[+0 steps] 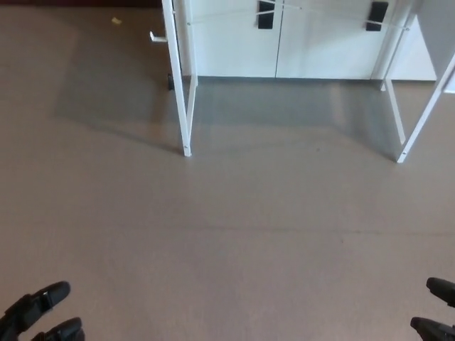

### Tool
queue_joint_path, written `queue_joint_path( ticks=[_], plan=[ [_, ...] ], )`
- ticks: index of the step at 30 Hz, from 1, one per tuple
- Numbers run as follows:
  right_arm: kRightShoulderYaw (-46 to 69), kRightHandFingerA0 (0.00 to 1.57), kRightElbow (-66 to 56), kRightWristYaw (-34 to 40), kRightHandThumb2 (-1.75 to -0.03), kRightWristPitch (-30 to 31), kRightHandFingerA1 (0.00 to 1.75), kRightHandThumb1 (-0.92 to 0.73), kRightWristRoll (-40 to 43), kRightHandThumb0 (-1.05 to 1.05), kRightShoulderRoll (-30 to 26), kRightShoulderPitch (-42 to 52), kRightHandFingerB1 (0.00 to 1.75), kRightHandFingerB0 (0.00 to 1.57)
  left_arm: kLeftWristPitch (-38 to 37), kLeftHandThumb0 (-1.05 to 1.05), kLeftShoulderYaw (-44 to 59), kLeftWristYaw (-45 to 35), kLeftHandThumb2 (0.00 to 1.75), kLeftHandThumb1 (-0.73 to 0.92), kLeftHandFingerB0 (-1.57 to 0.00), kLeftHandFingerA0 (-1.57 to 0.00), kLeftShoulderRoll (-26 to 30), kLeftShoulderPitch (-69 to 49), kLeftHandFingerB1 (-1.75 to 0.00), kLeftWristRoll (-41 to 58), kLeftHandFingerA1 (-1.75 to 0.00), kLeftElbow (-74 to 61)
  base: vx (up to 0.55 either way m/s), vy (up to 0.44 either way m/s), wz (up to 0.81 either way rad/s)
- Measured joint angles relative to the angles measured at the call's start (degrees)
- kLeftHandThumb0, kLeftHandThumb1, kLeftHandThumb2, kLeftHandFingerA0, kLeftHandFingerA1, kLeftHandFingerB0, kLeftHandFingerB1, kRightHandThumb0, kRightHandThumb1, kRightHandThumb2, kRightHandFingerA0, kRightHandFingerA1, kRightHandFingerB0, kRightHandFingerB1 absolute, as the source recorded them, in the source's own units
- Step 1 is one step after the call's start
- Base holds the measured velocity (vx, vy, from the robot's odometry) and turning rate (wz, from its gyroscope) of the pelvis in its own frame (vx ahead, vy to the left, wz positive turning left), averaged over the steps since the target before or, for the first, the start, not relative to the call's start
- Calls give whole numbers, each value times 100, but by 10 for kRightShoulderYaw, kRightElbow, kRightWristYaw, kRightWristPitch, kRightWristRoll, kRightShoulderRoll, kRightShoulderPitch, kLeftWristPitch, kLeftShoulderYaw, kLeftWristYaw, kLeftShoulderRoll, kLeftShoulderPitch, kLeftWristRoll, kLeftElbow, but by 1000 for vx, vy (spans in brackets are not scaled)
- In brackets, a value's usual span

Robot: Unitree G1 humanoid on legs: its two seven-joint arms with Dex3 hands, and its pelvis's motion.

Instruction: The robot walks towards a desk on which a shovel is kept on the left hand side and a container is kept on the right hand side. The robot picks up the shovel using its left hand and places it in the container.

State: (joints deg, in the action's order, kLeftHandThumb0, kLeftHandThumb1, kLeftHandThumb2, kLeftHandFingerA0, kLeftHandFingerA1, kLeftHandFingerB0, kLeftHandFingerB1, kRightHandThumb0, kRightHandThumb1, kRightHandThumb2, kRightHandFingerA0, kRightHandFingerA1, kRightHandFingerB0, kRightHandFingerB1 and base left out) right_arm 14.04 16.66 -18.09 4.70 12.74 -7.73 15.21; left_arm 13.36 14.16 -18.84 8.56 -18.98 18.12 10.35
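Neither the shovel nor the container shows in the head view. Only the white legs of the desk (185,99) stand ahead on the brown floor; its top is out of frame. My left hand (39,315) sits at the bottom left corner with its black fingers apart and nothing in it. At the bottom right corner only two fingertips of my right hand (438,312) show, spread apart and holding nothing.
Another white desk leg (419,117) slants at the right. Behind the legs are white cabinet doors with black handles (266,14). A white handle (156,35) sticks out at the left of the frame. Brown floor (234,234) stretches between me and the desk.
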Motion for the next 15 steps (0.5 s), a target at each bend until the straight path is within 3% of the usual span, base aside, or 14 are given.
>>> queue_joint_path(
  ticks=[7, 11, 15],
  plan=[
    [-1, 54, 1, 0, -61, 0, 51, -48, 0, -26, -1, 8, 45, 41, 0, -4, 0, 0, 90, 44, -27, -26, 0, -6, -54, 0, -55, 1, 197, 46, -13],
    [-6, 53, 2, -1, -61, 0, 51, -49, -1, -24, 0, 10, 45, 41, 0, -4, 1, 1, 89, 44, -29, -27, 2, -7, -54, -1, -56, 4, 228, 388, -9],
    [-7, 56, 4, -1, -61, -1, 51, -49, -2, -23, 0, 11, 45, 42, 0, -5, 1, 5, 90, 44, -28, -26, 4, -8, -54, -3, -56, 2, 168, 144, 5]
  ],
)
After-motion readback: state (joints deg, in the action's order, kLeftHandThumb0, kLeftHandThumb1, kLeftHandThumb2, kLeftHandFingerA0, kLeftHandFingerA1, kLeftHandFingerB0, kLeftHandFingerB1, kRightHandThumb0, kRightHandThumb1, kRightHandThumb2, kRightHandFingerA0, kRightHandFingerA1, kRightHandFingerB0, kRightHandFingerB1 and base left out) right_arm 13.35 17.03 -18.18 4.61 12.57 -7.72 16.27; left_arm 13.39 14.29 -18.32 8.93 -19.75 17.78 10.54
